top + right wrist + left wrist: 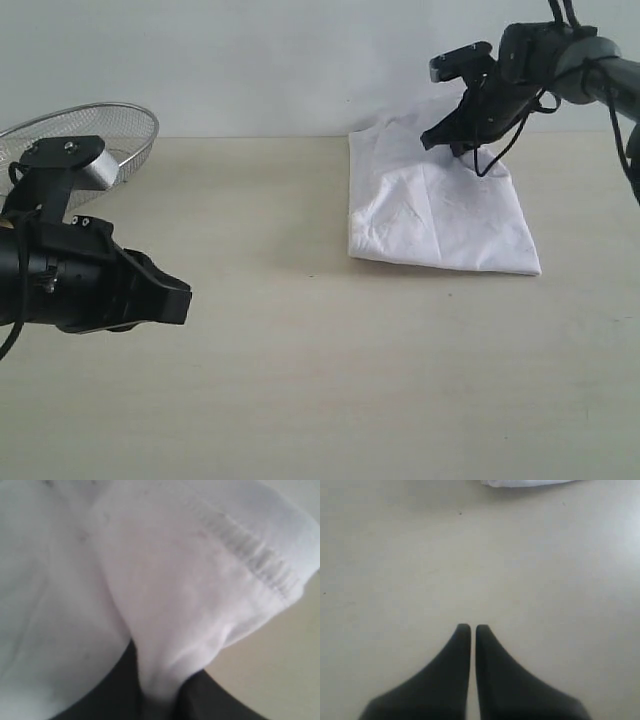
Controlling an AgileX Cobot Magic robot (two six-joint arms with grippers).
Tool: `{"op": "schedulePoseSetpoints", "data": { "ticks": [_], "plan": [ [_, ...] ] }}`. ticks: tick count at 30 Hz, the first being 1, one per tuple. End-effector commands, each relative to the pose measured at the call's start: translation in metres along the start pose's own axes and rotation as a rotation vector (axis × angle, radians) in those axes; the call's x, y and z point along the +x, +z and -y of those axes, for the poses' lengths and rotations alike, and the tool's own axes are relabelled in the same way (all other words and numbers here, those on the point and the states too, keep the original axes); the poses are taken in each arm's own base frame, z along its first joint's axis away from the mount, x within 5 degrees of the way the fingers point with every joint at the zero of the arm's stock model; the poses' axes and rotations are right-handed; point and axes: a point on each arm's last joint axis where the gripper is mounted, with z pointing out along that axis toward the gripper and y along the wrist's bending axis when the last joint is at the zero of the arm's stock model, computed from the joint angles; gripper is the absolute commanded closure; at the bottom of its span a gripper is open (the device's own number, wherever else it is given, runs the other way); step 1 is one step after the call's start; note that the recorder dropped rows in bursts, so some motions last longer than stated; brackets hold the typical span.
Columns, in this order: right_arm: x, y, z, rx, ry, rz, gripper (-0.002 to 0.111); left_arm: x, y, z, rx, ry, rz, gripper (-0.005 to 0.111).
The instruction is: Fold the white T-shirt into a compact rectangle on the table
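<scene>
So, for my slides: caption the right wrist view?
Right gripper, jaws shut on a hemmed fold of the white T-shirt, pale table beyond.

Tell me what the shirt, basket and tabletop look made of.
The white T-shirt: soft matte knit, probably cotton; it creases and shows a stitched hem. The basket: silvery metal wire mesh, see-through weave, shiny rim. The table: pale beige matte surface, faintly specked; maybe laminate.

The white T-shirt (440,215) is plain white with soft grey crease shadows; its hem seems to carry a fine ribbed stitch line, though blurred. The table (320,390) is pale beige with faint dark specks. The mesh basket (120,130) is silvery grey. The left gripper (473,628) and right gripper (160,692) are matte black.
</scene>
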Motion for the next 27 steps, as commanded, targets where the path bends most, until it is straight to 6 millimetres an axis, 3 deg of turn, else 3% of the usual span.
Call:
{"op": "schedulePoseSetpoints", "data": {
  "ticks": [1, 3, 4, 7, 9, 13, 15, 17, 20, 23, 27],
  "plan": [
    [-0.001, -0.002, 0.004, 0.001, -0.006, -0.006, 0.099, -0.003, -0.002, -0.001, -0.017, 0.011, 0.026, 0.102],
    [-0.003, -0.005, 0.004, -0.001, -0.006, -0.012, 0.081, -0.004, -0.002, -0.002, -0.027, 0.020, 0.036, 0.102],
    [-0.005, -0.007, 0.004, -0.002, 0.003, -0.014, 0.064, -0.004, -0.002, -0.003, -0.031, 0.020, 0.042, 0.102],
    [-0.011, -0.016, 0.008, 0.026, 0.058, -0.012, 0.026, -0.005, -0.002, -0.003, -0.036, 0.020, 0.050, 0.102],
    [-0.013, -0.024, 0.014, 0.074, 0.091, -0.040, 0.019, -0.005, -0.002, -0.003, -0.036, 0.020, 0.050, 0.102],
    [-0.022, -0.048, 0.026, 0.183, 0.101, -0.079, 0.019, -0.005, -0.002, -0.003, -0.036, 0.020, 0.050, 0.102],
    [-0.024, -0.056, 0.025, 0.160, 0.128, -0.102, 0.026, -0.006, -0.002, -0.004, -0.043, 0.020, 0.062, 0.102],
    [-0.025, -0.058, 0.019, 0.120, 0.148, -0.114, 0.046, -0.008, -0.002, -0.005, -0.052, 0.020, 0.076, 0.102],
    [-0.028, -0.054, 0.010, 0.048, 0.150, -0.077, 0.102, -0.008, -0.002, -0.005, -0.053, 0.020, 0.076, 0.102],
    [-0.029, -0.041, 0.003, -0.019, 0.173, -0.033, 0.106, -0.007, -0.002, -0.004, -0.045, 0.018, 0.066, 0.102],
    [-0.020, -0.025, 0.006, 0.035, 0.184, -0.060, 0.109, -0.005, -0.002, -0.003, -0.037, 0.018, 0.053, 0.102]
  ]
}}
